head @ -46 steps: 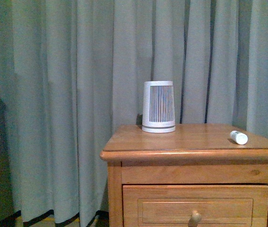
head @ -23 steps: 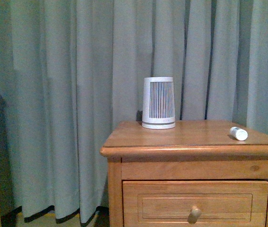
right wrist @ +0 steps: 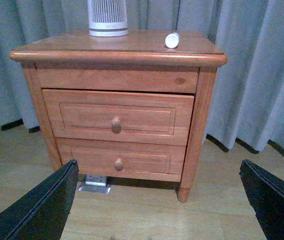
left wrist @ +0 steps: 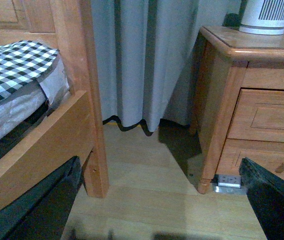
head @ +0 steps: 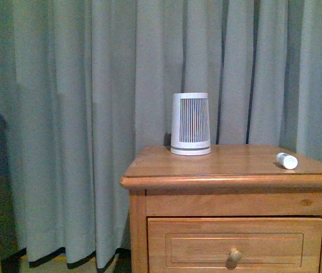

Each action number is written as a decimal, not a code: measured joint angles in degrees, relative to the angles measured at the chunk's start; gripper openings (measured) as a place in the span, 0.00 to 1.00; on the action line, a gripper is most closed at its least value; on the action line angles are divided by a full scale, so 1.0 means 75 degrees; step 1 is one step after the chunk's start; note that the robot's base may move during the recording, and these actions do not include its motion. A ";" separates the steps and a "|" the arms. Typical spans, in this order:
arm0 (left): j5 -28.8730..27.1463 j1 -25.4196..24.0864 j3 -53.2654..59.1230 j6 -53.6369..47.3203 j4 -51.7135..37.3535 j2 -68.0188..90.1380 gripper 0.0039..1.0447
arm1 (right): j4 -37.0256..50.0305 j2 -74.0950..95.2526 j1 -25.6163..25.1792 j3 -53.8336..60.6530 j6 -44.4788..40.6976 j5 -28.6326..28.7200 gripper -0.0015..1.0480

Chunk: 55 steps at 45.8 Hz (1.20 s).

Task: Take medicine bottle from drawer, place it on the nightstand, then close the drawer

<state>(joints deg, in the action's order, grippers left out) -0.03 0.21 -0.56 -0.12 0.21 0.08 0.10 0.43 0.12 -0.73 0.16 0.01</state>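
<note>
The medicine bottle (head: 287,161) lies on its side near the right edge of the nightstand (head: 206,183) top, and it shows as a small white cylinder (right wrist: 172,40) in the right wrist view. The drawer (right wrist: 116,117) with its round knob (right wrist: 115,124) has its front about level with the cabinet face, perhaps slightly proud of it. My right gripper (right wrist: 157,210) hangs open low in front of the nightstand, well clear of it. My left gripper (left wrist: 157,210) is open above the floor between bed and nightstand. Both grippers hold nothing, and neither shows in the front view.
A white slatted tapered cylinder (head: 190,123) stands at the back of the nightstand top. Grey curtains (head: 81,114) hang behind. A bed with a checked cover (left wrist: 11,65) and its wooden post (left wrist: 89,90) stand to the left. A socket strip (right wrist: 95,179) lies under the lower drawer (right wrist: 117,161).
A second ago the front view's framing shifted slightly, so the nightstand sits a little higher in frame. Since then nothing has moved, and the bottle keeps its spot.
</note>
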 joint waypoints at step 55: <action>0.0000 0.0000 0.0000 -0.0003 0.0000 0.0000 0.94 | 0.0000 0.0000 0.0000 0.0000 0.0000 0.0000 0.93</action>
<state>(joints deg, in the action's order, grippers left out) -0.03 0.21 -0.56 -0.14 0.21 0.08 0.10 0.43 0.12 -0.73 0.16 0.01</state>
